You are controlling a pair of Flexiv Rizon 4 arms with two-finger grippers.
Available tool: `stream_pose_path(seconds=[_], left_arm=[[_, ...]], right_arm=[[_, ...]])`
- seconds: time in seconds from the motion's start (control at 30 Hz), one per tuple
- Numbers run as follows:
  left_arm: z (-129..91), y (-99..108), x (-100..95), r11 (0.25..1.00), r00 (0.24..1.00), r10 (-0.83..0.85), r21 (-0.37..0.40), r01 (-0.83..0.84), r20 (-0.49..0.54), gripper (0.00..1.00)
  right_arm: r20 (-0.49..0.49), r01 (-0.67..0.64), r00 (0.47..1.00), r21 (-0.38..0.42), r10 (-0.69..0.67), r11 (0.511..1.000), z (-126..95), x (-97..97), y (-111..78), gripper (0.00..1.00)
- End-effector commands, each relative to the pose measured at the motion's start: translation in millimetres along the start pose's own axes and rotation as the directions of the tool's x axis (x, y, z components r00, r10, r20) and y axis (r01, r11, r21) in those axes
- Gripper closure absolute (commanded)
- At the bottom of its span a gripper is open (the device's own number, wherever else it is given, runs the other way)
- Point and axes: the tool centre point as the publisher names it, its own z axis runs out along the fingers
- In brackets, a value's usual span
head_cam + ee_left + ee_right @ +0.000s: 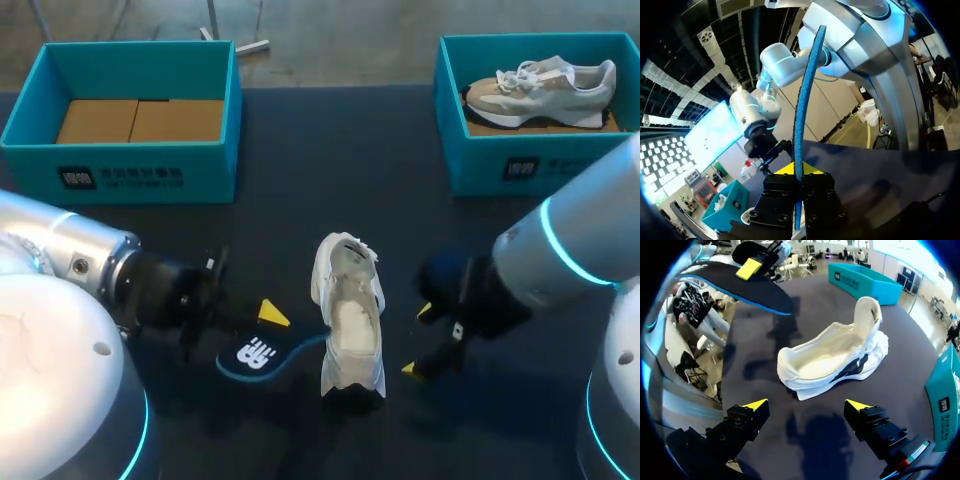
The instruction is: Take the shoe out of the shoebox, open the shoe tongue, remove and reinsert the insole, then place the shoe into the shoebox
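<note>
My left tool (pixel 799 171) is clamped shut on the insole (pixel 255 355), pinching it by one side edge and holding it well above the table (pixel 300 150), about 8 o'clock from the shoe (pixel 348 315). The shoe sits mid-table, wide open on top. My right tool (pixel 806 405) is spread open with nothing in it, moving at the shoe's 3 o'clock. The insole looks thin, light and floppy, so I'd keep that side-edge grip. The upper looks soft and will probably squash, so I'd steady the shoe by its sides, low near the sole.
</note>
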Motion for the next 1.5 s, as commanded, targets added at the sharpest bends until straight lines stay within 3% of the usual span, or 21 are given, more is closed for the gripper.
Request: stream_pose_path(seconds=[0.03, 0.63, 0.87, 1.5], left_arm=[[4, -3, 4.9, 1.000, 1.000, -0.006, -0.005, 0.006, 0.011, 1.00], [26, -1, 13.1, 1.000, 0.999, -0.017, 0.009, 0.017, 0.043, 1.00], [30, 0, 14.1, 1.000, 0.999, -0.029, 0.010, 0.028, 0.044, 1.00], [43, 9, 23.7, 0.998, 0.999, -0.051, 0.034, 0.051, -0.001, 1.00]], right_arm=[[-0.010, -0.011, 1.000, 0.079, 0.011, 0.997, 18, 1.7, 8.3, 0.00], [-0.001, 0.021, 1.000, 0.078, -0.021, 0.997, 23, 1.3, 7.7, 0.00], [0.006, 0.061, 0.998, 0.116, -0.062, 0.991, 29, 0.4, 7.2, 0.00], [0.006, 0.061, 0.998, 0.116, -0.062, 0.991, 29, 0.4, 7.2, 0.00]])
